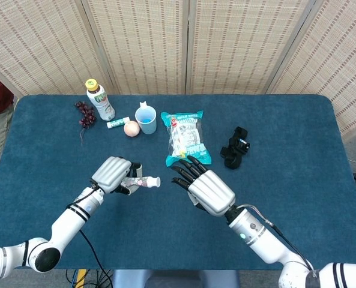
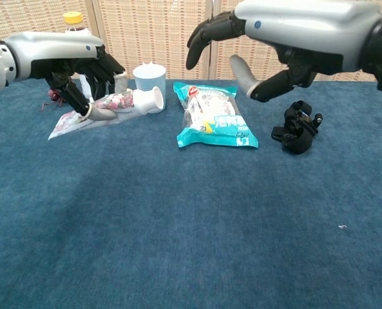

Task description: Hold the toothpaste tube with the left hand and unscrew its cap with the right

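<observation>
head view: left hand [image 1: 113,174] grips toothpaste tube [image 1: 135,183] above the desk [image 1: 286,132], cap [image 1: 155,181] pointing right, right hand [image 1: 203,187] spread wide just right of it; chest view: same, tube lifted near the cup [image 2: 150,78].

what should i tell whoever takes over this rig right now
Left hand holds the toothpaste tube off the table, white cap pointing toward the right hand.
Right hand is open with fingers spread, close to the cap but not touching it.
Done: tube picked up and presented.
Left: close the right hand's fingers on the cap and unscrew it while the left hand keeps the tube steady.
The cap is on.
</observation>
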### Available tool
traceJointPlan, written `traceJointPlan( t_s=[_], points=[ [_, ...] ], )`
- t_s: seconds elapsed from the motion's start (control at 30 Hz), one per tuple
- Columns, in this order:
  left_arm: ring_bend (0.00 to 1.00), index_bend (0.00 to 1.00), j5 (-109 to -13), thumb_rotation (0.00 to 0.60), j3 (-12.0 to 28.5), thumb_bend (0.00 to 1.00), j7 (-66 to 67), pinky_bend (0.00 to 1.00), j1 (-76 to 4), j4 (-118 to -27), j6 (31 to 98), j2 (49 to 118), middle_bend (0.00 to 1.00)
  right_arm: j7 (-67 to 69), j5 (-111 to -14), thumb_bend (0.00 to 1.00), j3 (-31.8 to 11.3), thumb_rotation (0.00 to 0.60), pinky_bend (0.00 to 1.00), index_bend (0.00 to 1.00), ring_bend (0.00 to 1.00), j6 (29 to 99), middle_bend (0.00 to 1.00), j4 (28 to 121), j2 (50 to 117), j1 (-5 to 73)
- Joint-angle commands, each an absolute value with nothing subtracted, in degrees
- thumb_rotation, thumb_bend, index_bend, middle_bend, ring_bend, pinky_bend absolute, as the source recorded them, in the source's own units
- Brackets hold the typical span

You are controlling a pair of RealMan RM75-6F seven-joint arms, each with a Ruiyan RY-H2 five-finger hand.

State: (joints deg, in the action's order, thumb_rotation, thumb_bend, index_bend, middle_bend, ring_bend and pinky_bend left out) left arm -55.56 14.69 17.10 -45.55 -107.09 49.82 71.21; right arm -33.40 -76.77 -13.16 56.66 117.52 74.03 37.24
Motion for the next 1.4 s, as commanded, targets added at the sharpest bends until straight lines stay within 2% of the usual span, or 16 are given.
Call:
traceJointPlan(
  t_s=[0.03,0.63,1.4],
  points=[
    [0.51,0.61,-53.66,0.6,14.83,0.41,17.55,0.36,-46.66,-107.1,49.8,71.34,0.68,-34.69,-75.3,0.74,-13.16,0.6,0.0,0.28,0.0,56.5,0.13,115.85,76.19,38.89],
    [0.52,0.61,-49.52,0.6,12.4,0.41,20.6,0.36,-49.91,-107.24,51.86,71.97,0.68,-36.77,-70.51,0.76,-12.12,0.6,0.0,0.28,0.0,55.85,0.12,109.92,82.22,44.52],
    [0.52,0.62,-48.39,0.6,11.52,0.42,18.95,0.37,-51.19,-107.13,52.38,71.61,0.69,-37.33,-66.18,0.76,-10.66,0.6,0.0,0.28,0.0,56.11,0.12,106.58,84.34,47.95]
  ],
)
